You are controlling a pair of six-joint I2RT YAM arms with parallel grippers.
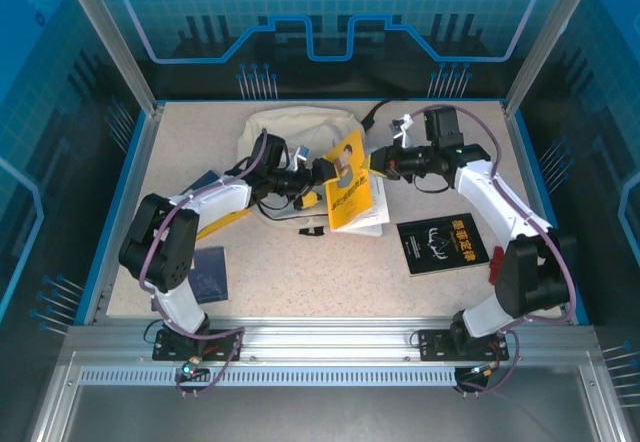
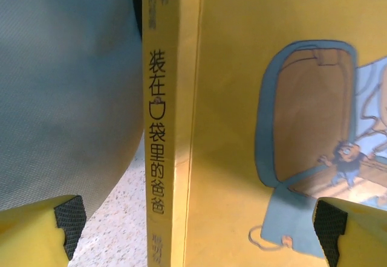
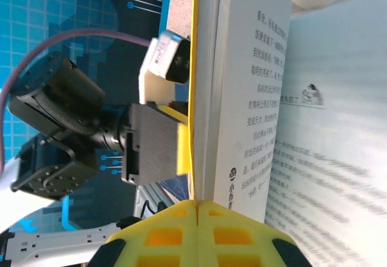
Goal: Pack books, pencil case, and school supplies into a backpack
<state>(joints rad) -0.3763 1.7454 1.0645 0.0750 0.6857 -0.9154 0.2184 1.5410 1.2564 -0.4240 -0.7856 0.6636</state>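
A yellow book (image 1: 349,158) stands upright and partly open in front of the cream backpack (image 1: 290,124). My right gripper (image 3: 198,209) is shut on its edge, with cover and pages running up from the closed fingers. The book's printed pages (image 3: 314,158) fan out to the right. My left gripper (image 2: 199,231) is open, its pads (image 2: 71,221) far apart, facing the book's spine (image 2: 158,128) and its cover. More yellow cover and white pages (image 1: 352,210) lie below; I cannot tell whether this is a second book. A black book (image 1: 441,244) lies flat at the right.
A dark blue notebook (image 1: 209,273) lies by the left arm's base, and a blue item (image 1: 205,182) with a yellow edge (image 1: 222,224) sits under that arm. Black strap ends (image 1: 312,233) rest on the table in the middle. Blue walls (image 1: 118,212) ring the table.
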